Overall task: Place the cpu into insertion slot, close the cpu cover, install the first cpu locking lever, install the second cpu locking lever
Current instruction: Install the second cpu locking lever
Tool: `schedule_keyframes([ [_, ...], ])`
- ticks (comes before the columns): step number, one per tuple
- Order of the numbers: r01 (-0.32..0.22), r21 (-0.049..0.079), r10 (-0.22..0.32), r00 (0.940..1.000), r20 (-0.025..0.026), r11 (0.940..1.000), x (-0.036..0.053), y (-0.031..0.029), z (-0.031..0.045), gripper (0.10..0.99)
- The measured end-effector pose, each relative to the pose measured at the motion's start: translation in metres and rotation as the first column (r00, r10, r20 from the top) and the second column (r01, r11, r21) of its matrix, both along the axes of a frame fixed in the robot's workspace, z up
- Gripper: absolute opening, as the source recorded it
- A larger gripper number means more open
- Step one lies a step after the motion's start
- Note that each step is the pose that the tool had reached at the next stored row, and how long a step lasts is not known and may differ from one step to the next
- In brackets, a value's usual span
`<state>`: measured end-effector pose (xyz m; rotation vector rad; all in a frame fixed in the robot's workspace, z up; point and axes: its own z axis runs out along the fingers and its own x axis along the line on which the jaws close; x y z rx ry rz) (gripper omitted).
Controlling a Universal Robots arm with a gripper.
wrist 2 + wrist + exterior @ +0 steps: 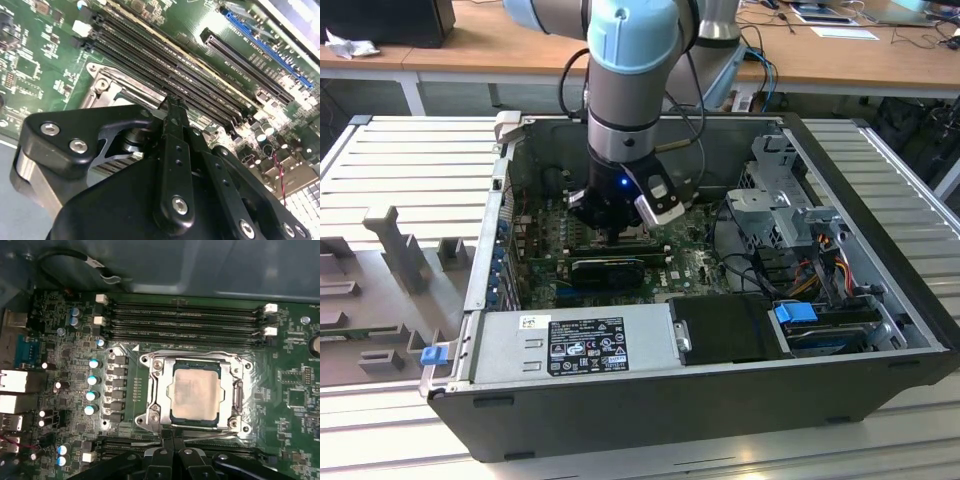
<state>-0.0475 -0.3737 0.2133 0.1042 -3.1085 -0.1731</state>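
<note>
I have the arm reaching down into the open computer case [880, 330], and the gripper [612, 232] sits low over the middle of the green motherboard [545, 265] in the exterior view. In the first wrist view the gripper [173, 444] has its two black fingers pressed together with no gap between the tips, right at the near edge of the socket frame; they meet over a thin wire-like bar running along that edge, but I cannot tell whether they actually pinch it.

The cpu [195, 391] lies flat inside the insertion slot [230, 426], its dull silvery top showing through the square window of the cpu cover [161, 390]. The cover is down flat around the chip, its grey metal rim framing all four sides, with screws at the corners.

Beyond the socket, four long black memory slots [185, 320] run parallel to its far edge, with white latches at their ends. A row of blue-topped capacitors [93, 385] stands just beside the socket.

In the second wrist view the fingertips [173, 111] come together against the metal edge of the socket, with the memory slots [165, 62] running diagonally just past them.

In the exterior view the power supply [570, 340] lies along the case's near wall, and drive bays [790, 215] fill the exterior view's right.
</note>
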Motion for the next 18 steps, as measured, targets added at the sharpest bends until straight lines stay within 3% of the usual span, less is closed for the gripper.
schedule_keyframes([
  [4, -0.007, 0.027, 0.007, 1.0000, 0.0002, 0.9996, -0.0036, -0.0057, -0.0011, 0.106],
  [9, -0.022, 0.044, 0.022, 0.9998, 0.0004, 0.9988, -0.0065, -0.0118, -0.0016, 0.106],
  [12, -0.028, 0.064, 0.028, 0.9996, 0.0009, 0.9976, -0.0107, -0.0161, -0.0016, 0.106],
  [15, -0.032, 0.081, 0.032, 0.9995, 0.0015, 0.9962, -0.0144, -0.0182, -0.0022, 0.106],
  [18, -0.034, 0.089, 0.034, 0.9994, 0.0018, 0.9955, -0.0161, -0.0182, -0.0044, 0.106],
])
